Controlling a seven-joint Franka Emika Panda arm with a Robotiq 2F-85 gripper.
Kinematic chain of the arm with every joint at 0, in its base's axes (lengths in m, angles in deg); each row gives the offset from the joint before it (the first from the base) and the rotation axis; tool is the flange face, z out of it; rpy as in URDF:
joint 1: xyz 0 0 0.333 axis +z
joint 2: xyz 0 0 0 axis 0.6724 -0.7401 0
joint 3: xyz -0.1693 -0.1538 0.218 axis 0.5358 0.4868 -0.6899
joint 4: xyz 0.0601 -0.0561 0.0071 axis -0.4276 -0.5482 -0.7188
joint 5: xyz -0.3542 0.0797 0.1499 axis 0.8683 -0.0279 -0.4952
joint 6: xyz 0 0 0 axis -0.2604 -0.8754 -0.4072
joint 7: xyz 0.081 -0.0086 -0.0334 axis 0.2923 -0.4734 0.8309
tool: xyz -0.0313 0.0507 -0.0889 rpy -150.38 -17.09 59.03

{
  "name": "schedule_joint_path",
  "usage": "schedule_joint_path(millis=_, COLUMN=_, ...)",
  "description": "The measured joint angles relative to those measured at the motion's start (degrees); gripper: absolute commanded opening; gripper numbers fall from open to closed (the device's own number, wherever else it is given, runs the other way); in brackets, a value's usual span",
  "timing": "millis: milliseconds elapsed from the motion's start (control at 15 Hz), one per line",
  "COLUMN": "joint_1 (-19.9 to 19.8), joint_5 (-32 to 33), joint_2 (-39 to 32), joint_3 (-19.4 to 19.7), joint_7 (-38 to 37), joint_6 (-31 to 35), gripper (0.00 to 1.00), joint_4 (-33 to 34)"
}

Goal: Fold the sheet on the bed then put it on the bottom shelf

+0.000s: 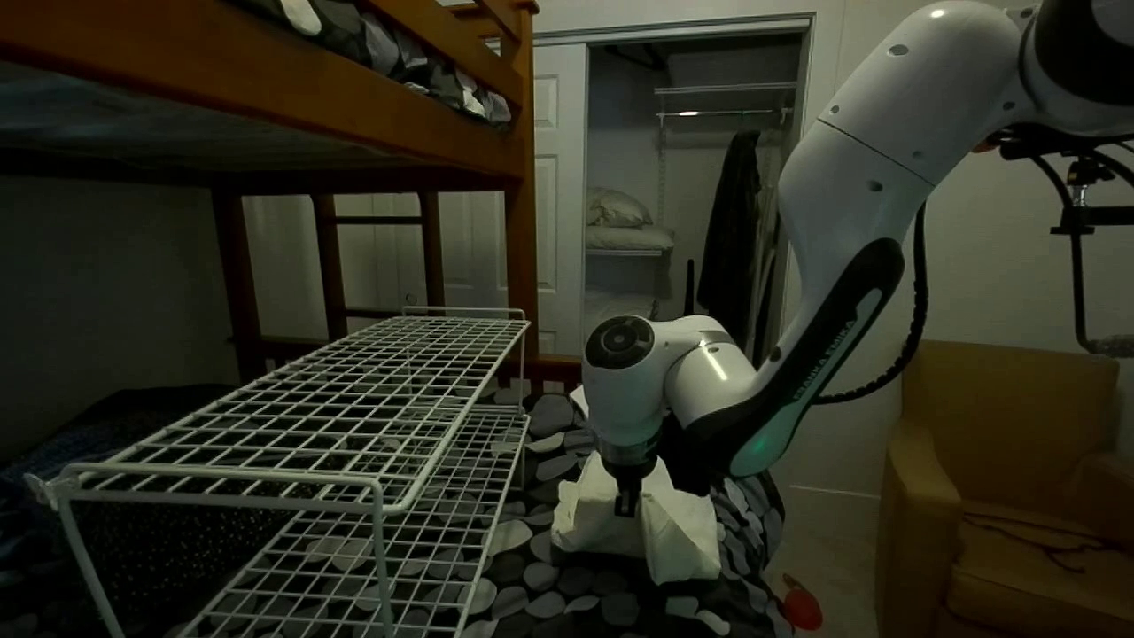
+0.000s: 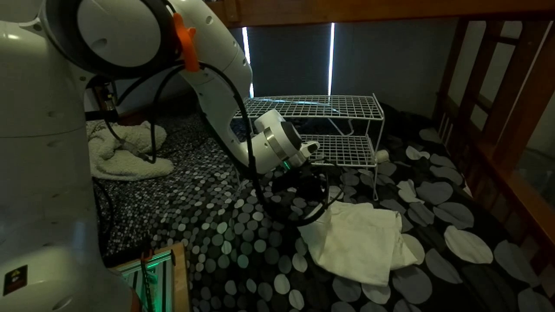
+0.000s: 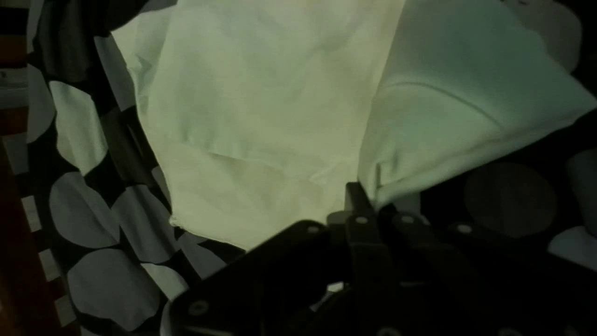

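While closed jaws pinch its edge, creased cream sheet [image 2: 360,242] on dotted bed [image 2: 260,264], wire-grid bottom shelf [image 2: 349,164]

Sheet [image 2: 360,242], wire rack [image 2: 342,149], fleece [image 2: 130,167] on bed [image 2: 260,264]

Home bedroom, wooden bunk bed [image 1: 354,102], dot-patterned bed [image 2: 269,258], open closet [image 1: 687,168], yellowish armchair [image 1: 1014,412]

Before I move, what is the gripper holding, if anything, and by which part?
The gripper appears shut on the sheet, pinching its near edge, as seen in the wrist view.
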Motion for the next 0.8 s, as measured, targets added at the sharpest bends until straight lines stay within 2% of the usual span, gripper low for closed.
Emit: schedule_joint_path(millis=800, joint_1=-6.01, joint_5=0.0, joint_2=-3.87, joint_3=4.5, joint_7=0.16, joint_6=-2.01, gripper=0.01, joint_4=8.19)
